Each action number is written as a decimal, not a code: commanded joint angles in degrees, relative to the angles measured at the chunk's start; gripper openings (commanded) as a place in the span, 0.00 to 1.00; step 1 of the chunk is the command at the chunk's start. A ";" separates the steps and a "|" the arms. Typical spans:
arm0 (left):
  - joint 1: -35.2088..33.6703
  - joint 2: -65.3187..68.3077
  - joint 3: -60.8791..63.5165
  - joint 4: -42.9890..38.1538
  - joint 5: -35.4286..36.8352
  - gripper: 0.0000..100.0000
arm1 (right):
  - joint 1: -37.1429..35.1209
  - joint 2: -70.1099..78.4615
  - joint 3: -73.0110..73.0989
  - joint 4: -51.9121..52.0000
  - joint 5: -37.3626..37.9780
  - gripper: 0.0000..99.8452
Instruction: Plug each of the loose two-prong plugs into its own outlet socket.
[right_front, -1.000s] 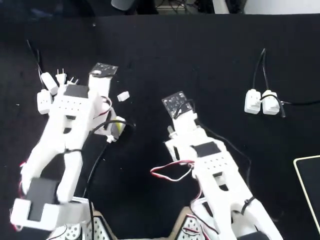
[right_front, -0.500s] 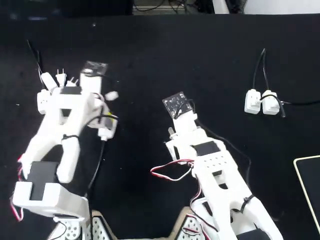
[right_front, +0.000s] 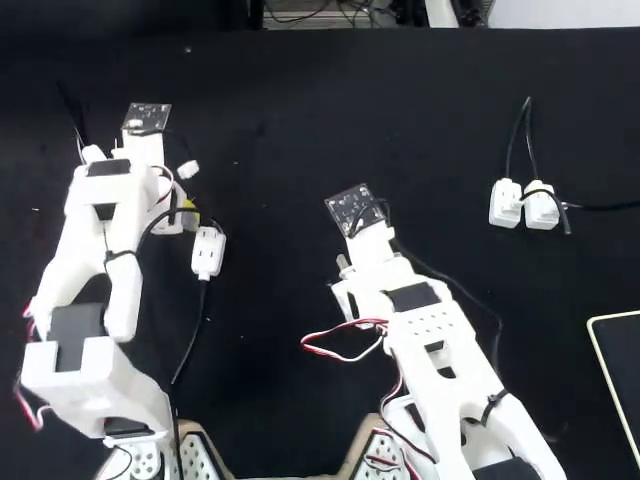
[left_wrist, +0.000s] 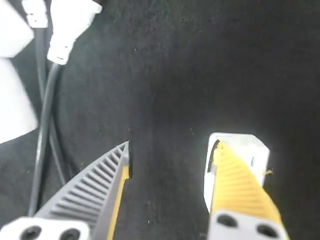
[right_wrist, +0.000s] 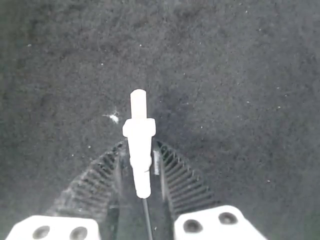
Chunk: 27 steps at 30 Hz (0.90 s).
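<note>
My left gripper (left_wrist: 170, 147) is open over the black cloth, jaws wide apart. A white block (left_wrist: 235, 147) lies just under its yellow finger (left_wrist: 240, 185), and white plugs (left_wrist: 70, 20) with dark cables lie a little beyond. From above, the left arm hangs over the loose plugs at the far left, one white plug (right_front: 92, 155) peeking out beside it. A white outlet socket (right_front: 207, 250) on a black cable lies just to its right. My right gripper (right_wrist: 138, 165) is shut on a slim white plug (right_wrist: 138, 145), held low at mid-table (right_front: 343, 266).
At the right, two white sockets sit side by side, black cables trailing off. A dark panel with a pale rim (right_front: 615, 370) lies at the right edge. Black cloth (right_front: 330, 110) covers the table.
The left arm has swung left and toward the far side, over the loose plugs, uncovering the white socket on its cable. The right arm has not moved.
</note>
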 joint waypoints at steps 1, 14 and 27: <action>-0.04 3.25 -1.54 -2.02 0.26 0.27 | 1.05 0.04 -2.59 -1.05 -0.09 0.01; 14.37 3.78 -1.89 1.41 2.20 0.27 | 5.19 -0.04 -3.30 -1.58 0.18 0.01; 24.75 3.78 -1.54 3.78 2.11 0.27 | 5.71 -0.04 -3.30 -1.85 0.18 0.01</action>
